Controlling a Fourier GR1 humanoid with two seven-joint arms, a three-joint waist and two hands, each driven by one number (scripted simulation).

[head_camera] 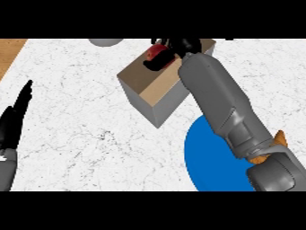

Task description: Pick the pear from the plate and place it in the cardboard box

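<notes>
At the far left, the left hand (10,121) rests low over the white marbled counter (82,117), its black fingers straight and together, holding nothing. Right of centre stands the cardboard box (148,85), tilted cornerwise in the view, and over its far end the right hand (172,47) has its dark fingers curled round a small red thing that appears to be the pear (156,51), held above the box's opening. Below and to the right, the blue plate (212,157) lies on the counter with an orange thing on it, partly hidden by the grey right forearm (221,103), while a small grey rounded object (105,42) shows at the counter's far edge.
</notes>
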